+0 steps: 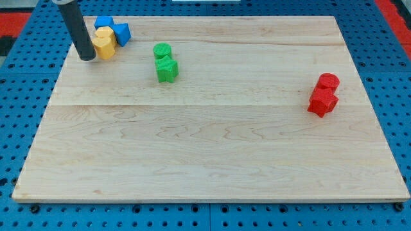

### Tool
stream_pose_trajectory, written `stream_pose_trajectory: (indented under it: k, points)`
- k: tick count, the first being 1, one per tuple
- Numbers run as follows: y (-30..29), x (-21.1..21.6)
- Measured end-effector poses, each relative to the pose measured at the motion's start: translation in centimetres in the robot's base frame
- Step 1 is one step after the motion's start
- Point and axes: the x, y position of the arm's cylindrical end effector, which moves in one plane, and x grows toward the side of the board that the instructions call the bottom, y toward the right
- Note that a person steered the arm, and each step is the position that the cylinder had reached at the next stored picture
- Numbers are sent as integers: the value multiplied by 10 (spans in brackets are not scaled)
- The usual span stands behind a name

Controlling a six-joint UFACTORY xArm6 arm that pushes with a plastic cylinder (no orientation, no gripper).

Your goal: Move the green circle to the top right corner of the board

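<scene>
The green circle (162,51) sits on the wooden board (212,147) in the upper left part, touching a green star-shaped block (167,69) just below it. My tip (87,58) rests on the board at the far upper left, just left of two yellow blocks (104,43). The tip is well to the left of the green circle and apart from it.
Two blue blocks (115,29) sit behind the yellow ones near the top left corner. A red circle (328,82) and another red block (322,102) stand together at the right side. A blue pegboard (26,77) surrounds the board.
</scene>
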Motion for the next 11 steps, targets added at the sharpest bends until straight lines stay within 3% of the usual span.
stream_pose_trajectory:
  k: [3, 4, 6, 8, 9, 11]
  points:
    - [75, 33]
    - [100, 14]
    - [227, -51]
    - [271, -11]
    - [306, -46]
    - [283, -72]
